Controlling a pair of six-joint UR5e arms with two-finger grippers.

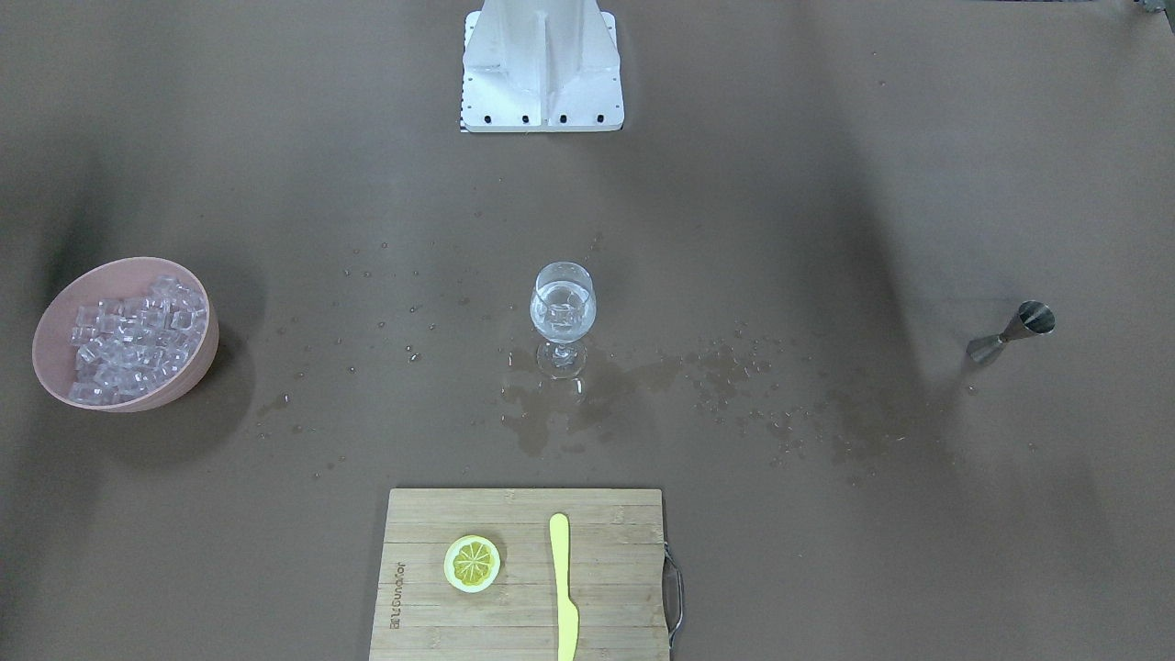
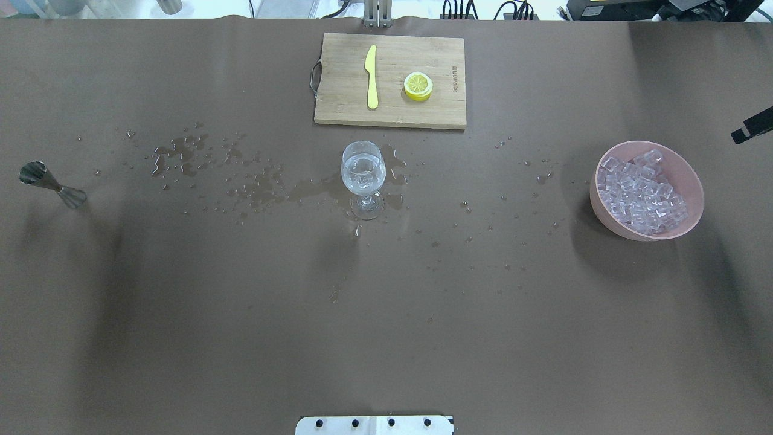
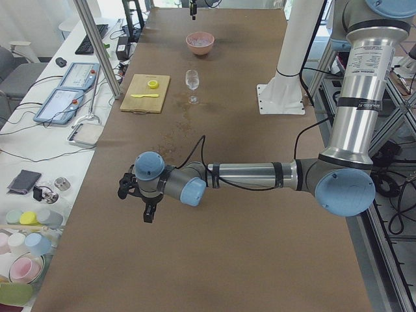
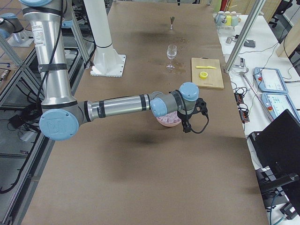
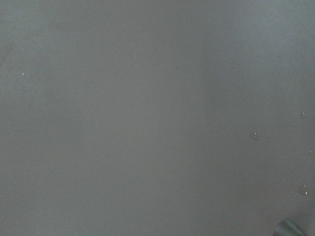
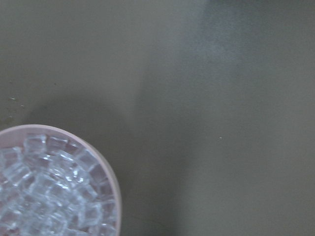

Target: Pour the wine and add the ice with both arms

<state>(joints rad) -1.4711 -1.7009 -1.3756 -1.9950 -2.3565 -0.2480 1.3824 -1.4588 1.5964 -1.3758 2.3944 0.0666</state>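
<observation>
The wine [image 1: 562,310] stands in the glass [image 1: 561,356], spills [image 1: 643,376] around its foot; the ice [image 1: 128,340] fills the pink bowl [image 1: 204,356]. Whether the left gripper [image 3: 147,213] and right gripper [image 4: 185,126] are parted, I cannot tell.

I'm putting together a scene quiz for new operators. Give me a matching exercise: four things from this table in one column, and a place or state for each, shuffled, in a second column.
Column one
1. wine glass
2. pink bowl
3. jigger
4. lemon slice

Column two
a. standing alone, far out on the robot's left
b. on the cutting board, beside the yellow knife
c. heaped with ice
d. upright in a puddle, holding clear wine

Pairs: 1-d, 2-c, 3-a, 4-b
</observation>
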